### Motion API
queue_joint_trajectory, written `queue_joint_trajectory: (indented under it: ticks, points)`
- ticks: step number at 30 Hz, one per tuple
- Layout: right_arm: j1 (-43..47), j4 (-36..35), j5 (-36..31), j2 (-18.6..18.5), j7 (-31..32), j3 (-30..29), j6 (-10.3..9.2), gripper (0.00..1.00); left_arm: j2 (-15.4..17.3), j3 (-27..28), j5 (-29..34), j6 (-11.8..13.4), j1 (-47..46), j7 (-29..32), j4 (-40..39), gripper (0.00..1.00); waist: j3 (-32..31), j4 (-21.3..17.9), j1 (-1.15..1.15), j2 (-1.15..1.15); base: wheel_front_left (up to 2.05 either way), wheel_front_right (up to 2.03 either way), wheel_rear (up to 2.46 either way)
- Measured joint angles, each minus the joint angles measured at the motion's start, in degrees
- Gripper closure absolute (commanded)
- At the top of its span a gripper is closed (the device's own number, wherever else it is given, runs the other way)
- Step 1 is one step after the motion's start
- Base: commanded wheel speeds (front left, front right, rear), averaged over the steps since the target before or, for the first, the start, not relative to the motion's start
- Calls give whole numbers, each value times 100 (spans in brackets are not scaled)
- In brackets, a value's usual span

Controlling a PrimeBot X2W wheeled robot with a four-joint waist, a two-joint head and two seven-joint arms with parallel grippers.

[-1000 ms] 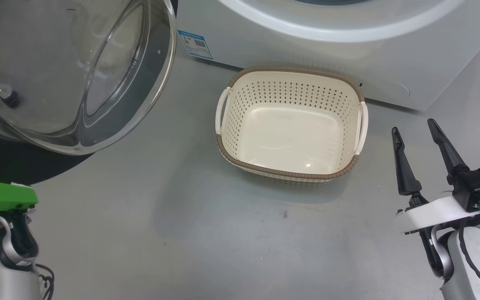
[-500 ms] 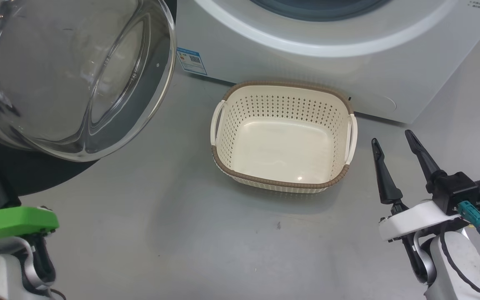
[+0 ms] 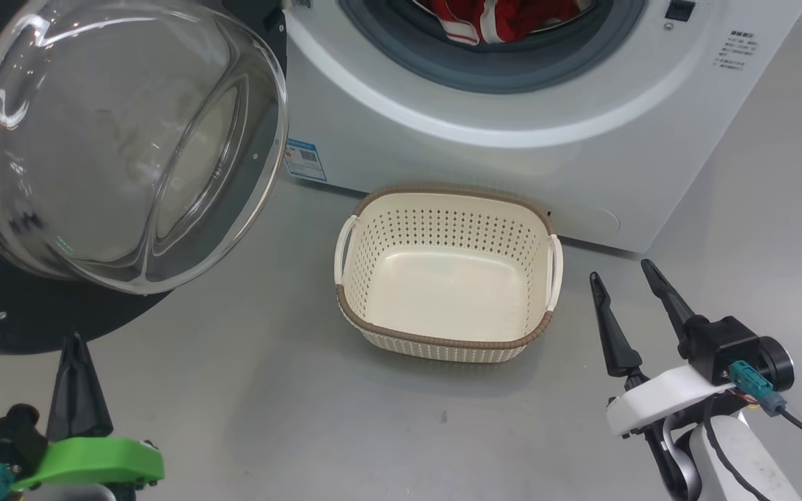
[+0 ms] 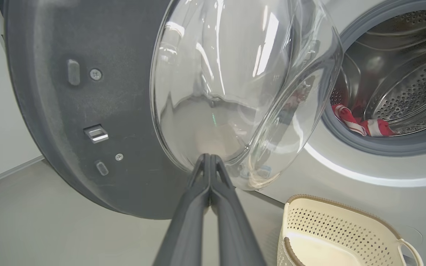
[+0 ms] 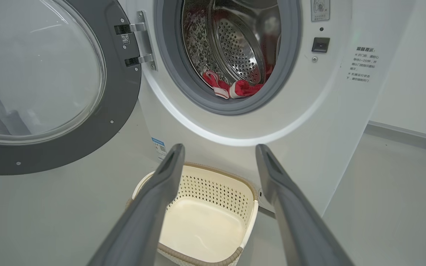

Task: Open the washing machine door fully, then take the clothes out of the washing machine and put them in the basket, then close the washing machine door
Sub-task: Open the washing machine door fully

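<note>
The left claw [image 4: 210, 159] was shut on nothing, its tips near the lower edge of the door [image 3: 122, 153], touching or not I could not tell; the door stood swung wide to the left of the washer [image 3: 443, 160], so the opening step looked done or nearly so; the clothes [image 3: 505, 17], red with white trim, lay in the drum at its front lip, none taken out; the basket [image 3: 443, 342] sat empty on the floor just before the washer, below the drum mouth; the right claw [image 3: 620, 271] hung open and empty beside the basket's right end; unloading and closing the door were both left to do, and the open right claw seemed the likelier one to reach in.
</note>
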Motion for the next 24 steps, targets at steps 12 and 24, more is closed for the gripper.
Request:
queue_joint_trajectory:
  ticks: [12,24]
  points:
    - [162,34,108,144,0,52,0,0,38,-598,185,-288,480,68,-490,0,-413,-427,0,0,0,0,0]
    - [263,31,146,225,0,142,-1,0,55,-1054,254,-477,726,404,-738,0,-606,-1124,0,0,0,0,0]
